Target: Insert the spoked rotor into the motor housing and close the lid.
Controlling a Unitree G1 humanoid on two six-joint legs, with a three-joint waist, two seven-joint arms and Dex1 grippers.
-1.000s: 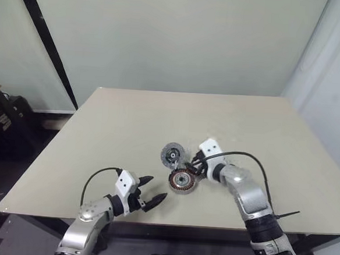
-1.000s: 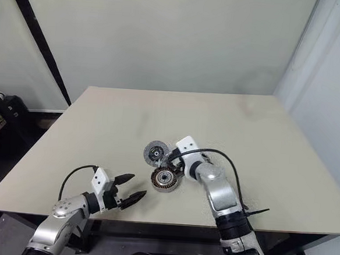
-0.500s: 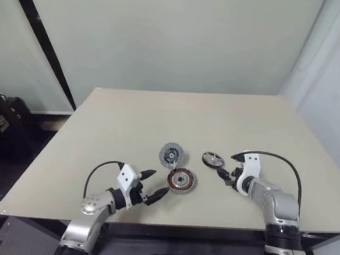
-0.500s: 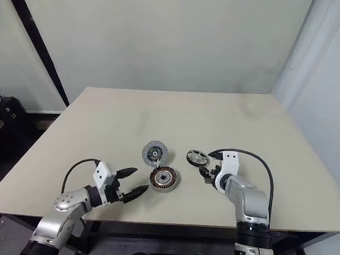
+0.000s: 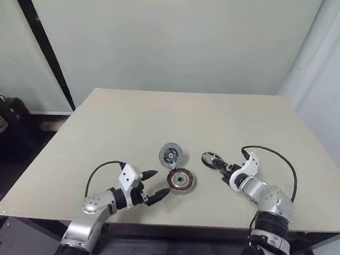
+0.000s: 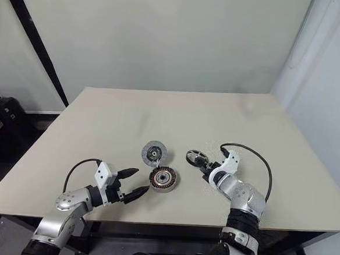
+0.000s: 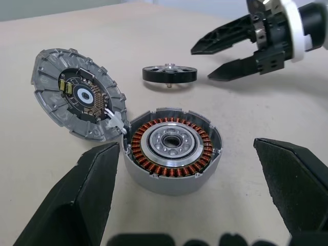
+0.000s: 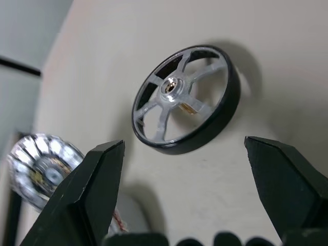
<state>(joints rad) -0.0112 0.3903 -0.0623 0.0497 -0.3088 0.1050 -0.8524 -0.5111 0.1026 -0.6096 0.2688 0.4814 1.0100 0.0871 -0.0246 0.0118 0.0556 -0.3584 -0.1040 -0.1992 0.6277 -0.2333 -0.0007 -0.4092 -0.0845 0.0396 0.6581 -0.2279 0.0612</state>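
On the tabletop (image 5: 130,119):
spoked rotor (image 5: 212,160): flat, at three o'clock of motor housing (image 5: 181,181)
lid (image 5: 171,154): tilted, at housing's eleven o'clock
right claw (image 5: 222,169): apart, beside rotor
left claw (image 5: 153,184): apart, empty

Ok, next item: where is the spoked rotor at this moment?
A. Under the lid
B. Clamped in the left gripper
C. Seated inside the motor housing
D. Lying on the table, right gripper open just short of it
D: the spoked rotor lies flat on the table, apart from the motor housing, and the right gripper points at it with fingers spread, not gripping.
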